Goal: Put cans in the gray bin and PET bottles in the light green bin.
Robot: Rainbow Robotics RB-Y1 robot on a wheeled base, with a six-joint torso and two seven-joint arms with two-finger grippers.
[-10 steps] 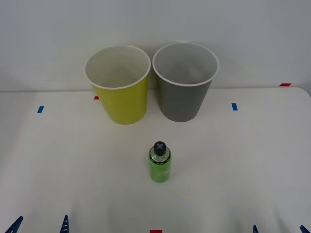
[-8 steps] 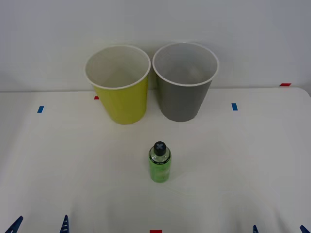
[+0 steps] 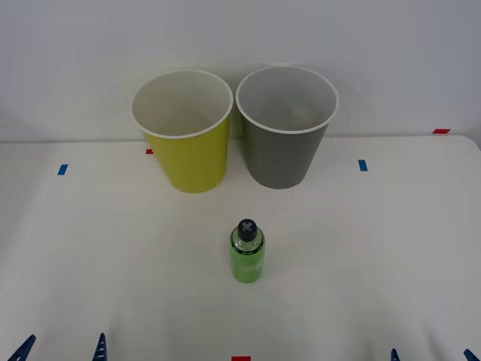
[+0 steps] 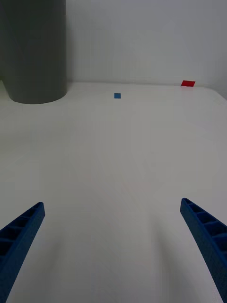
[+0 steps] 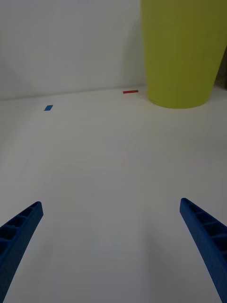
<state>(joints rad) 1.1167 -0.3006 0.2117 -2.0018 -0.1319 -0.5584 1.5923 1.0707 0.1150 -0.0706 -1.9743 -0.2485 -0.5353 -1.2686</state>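
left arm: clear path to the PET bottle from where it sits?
Probably yes. The left gripper is open at the table's near edge, and the PET bottle stands upright ahead and toward the centre, with bare table between. The light green bin sits farther back, out of that path.

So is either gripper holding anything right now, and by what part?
Nothing is held. Left gripper and right gripper are both open over bare table; the bottle stands untouched.
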